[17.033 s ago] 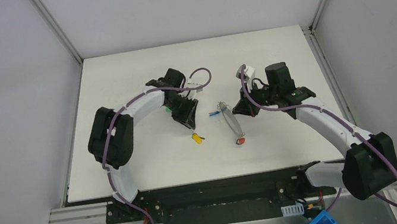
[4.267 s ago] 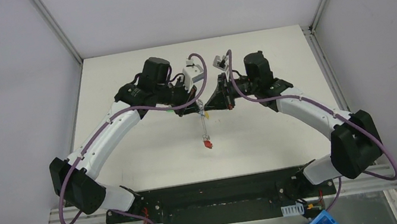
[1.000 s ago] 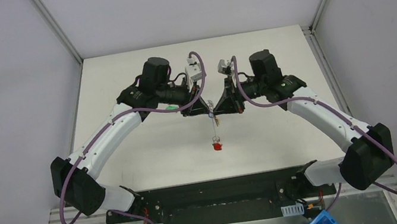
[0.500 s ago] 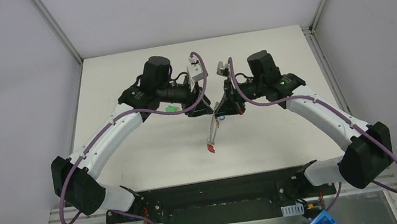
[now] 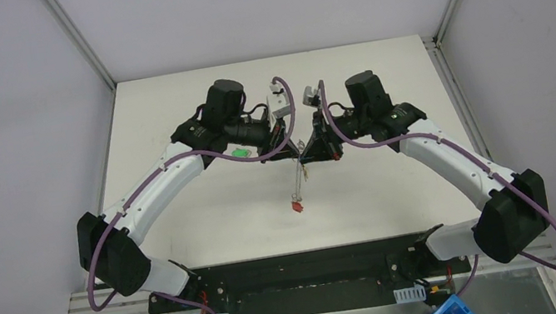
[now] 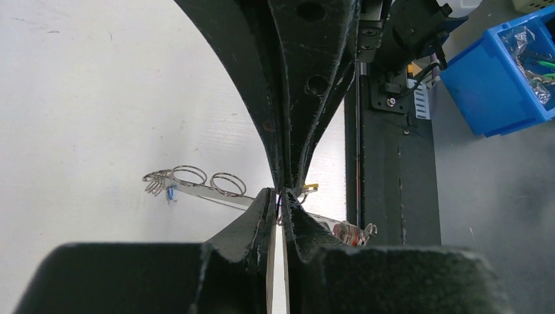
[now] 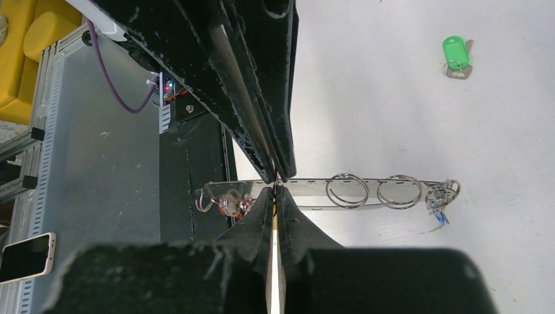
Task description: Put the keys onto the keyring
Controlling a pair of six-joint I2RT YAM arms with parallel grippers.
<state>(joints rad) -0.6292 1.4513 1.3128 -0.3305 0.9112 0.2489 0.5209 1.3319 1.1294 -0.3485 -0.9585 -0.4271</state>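
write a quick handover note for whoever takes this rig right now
Right claw: shut on the long metal keyring strip, holding it above the white table.
Left claw: tips closed, meeting the right claw at the strip; what it pinches is hidden.
Done: small red-headed key hangs at one end of the strip, small blue-headed key at the other.
To do: green-headed key lies loose on the table. A yellow bit, likely the yellow-headed key, shows by the claw tips; whether it is on is unclear. The strip's two wire coils are empty.
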